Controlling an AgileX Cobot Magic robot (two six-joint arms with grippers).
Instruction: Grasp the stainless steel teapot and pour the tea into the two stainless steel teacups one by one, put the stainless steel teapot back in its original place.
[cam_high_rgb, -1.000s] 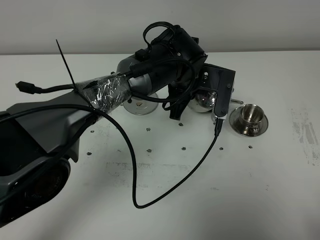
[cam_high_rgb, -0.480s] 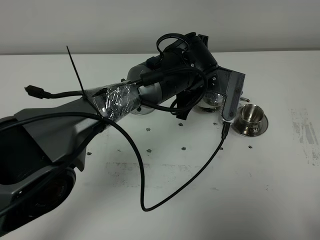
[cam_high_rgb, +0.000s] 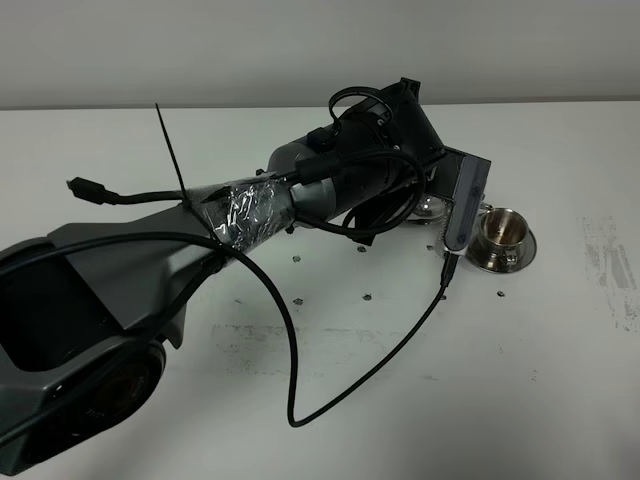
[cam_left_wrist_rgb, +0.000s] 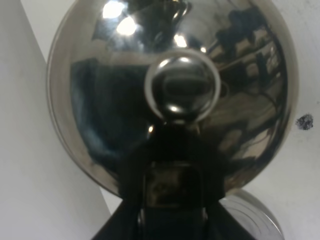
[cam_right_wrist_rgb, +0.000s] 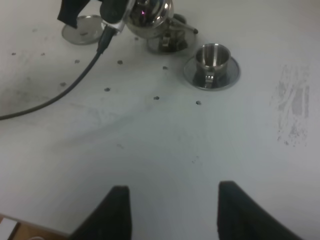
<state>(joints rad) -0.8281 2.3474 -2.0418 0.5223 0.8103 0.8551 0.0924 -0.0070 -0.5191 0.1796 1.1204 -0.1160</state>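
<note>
The stainless steel teapot (cam_left_wrist_rgb: 125, 100) fills the left wrist view from above, its lid knob (cam_left_wrist_rgb: 182, 92) in the middle. My left gripper (cam_left_wrist_rgb: 172, 150) is shut on the loop handle. In the right wrist view the teapot (cam_right_wrist_rgb: 147, 14) hangs over one teacup and saucer (cam_right_wrist_rgb: 167, 44), which it largely covers. The other teacup (cam_right_wrist_rgb: 212, 56) stands uncovered on its saucer (cam_high_rgb: 500, 255), just right of the pot. The round coaster (cam_right_wrist_rgb: 82, 29) lies bare to the left. My right gripper (cam_right_wrist_rgb: 172, 210) is open, high over the near table. From the high camera my left wrist (cam_high_rgb: 385, 135) hides the pot.
A black cable (cam_high_rgb: 380, 355) loops from the left wrist camera mount (cam_high_rgb: 462, 205) down onto the table in front of the cups. Small dark marks (cam_right_wrist_rgb: 156, 97) dot the white table, and a scuffed patch (cam_high_rgb: 612, 265) lies at the far right.
My left arm has swung right and a little toward the front with the teapot, closing on the right-hand teacup. The coaster is now hidden behind the arm in the high view.
</note>
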